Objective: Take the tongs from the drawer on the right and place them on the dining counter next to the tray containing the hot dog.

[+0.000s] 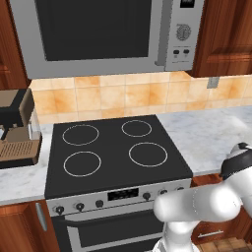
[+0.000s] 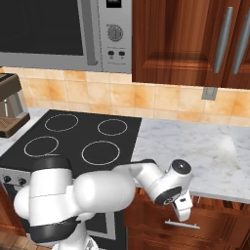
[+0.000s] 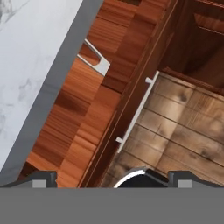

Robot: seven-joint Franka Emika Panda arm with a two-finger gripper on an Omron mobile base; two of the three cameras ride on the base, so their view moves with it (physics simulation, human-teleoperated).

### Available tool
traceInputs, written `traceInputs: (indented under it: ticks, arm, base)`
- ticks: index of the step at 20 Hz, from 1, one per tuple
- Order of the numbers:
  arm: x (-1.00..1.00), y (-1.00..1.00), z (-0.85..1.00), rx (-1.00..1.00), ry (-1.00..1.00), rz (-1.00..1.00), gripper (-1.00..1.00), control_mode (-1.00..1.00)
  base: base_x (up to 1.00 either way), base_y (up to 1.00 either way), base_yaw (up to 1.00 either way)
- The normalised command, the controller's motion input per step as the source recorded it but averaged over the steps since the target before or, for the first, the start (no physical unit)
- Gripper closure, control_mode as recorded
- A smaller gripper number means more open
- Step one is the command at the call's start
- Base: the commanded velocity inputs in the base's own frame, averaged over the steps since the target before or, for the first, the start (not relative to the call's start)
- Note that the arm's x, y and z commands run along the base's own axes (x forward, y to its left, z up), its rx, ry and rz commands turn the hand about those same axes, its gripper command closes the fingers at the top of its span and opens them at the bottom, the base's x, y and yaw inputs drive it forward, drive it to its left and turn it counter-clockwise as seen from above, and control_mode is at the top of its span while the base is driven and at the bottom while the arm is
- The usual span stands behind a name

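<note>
Tongs are partly in view inside the open drawer (image 2: 181, 215) below the marble worktop (image 2: 195, 146), right of the stove (image 2: 73, 139). Its handle (image 2: 181, 224), long axis left-right, lies just below the gripper (image 2: 183, 211), whose jaws stand wide. Open floor (image 3: 175, 131) lies nearer.

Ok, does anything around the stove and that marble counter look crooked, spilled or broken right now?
Nothing stands out. The black stove has bare burners, the marble worktop beside it shows no spill, and the drawer under it sits open with its handle straight. The end effector hangs open in front of that drawer.
</note>
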Motion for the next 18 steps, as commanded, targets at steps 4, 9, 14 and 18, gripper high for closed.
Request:
traceInputs:
  ticks: [4, 9, 14, 18]
  arm:
    - [0.06, 0.0, -0.07, 0.0, -0.08, -0.01, -1.0, -1.0]
    - [0.0, 0.0, -0.13, 0.0, -0.06, 0.0, -1.0, -1.0]
    - [0.0, 0.0, -0.12, 0.0, -0.04, 0.0, -1.0, -1.0]
    - [0.09, 0.0, -0.09, 0.0, -0.01, 0.0, -1.0, -1.0]
  base:
    - [0.0, 0.0, 0.0]
    - [0.0, 0.0, 0.0]
    - [0.0, 0.0, 0.0]
    - [0.0, 0.0, 0.0]
